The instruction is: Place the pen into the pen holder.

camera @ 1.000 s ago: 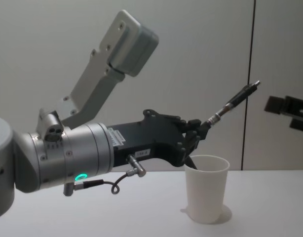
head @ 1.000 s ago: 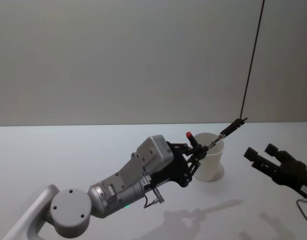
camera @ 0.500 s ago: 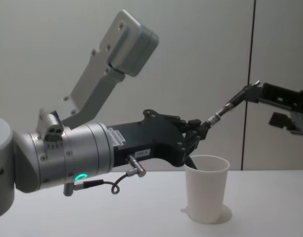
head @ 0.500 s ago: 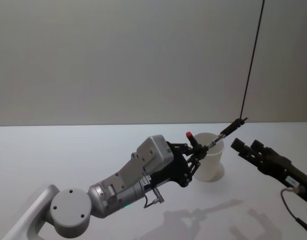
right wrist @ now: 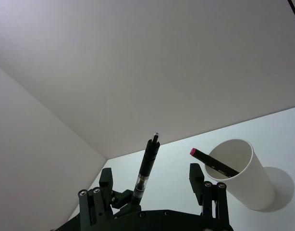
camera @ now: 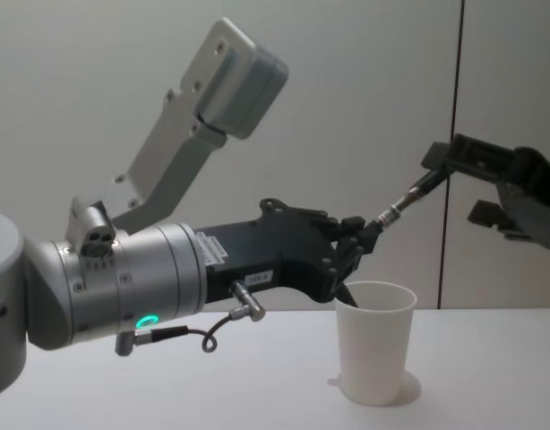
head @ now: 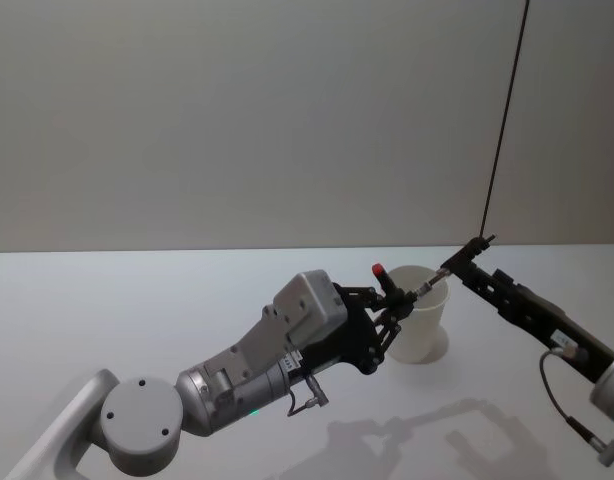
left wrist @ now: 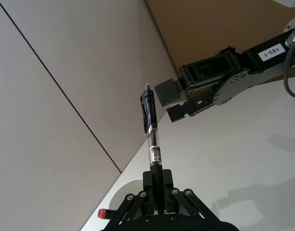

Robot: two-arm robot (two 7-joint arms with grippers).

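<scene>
The pen [camera: 409, 199] is clamped by the left gripper [camera: 357, 238] above the cup [camera: 374, 341]; the right gripper [left wrist: 178, 101], spread open, brackets its tip. Early release risks a dropped pen.

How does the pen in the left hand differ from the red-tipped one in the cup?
The pen in the left hand is up in the air, clamped at its lower end; the red-tipped pen leans inside the cup. The held pen has a black top and a silver-banded middle; the other is dark with a red end. Both are slim and tilted.
</scene>
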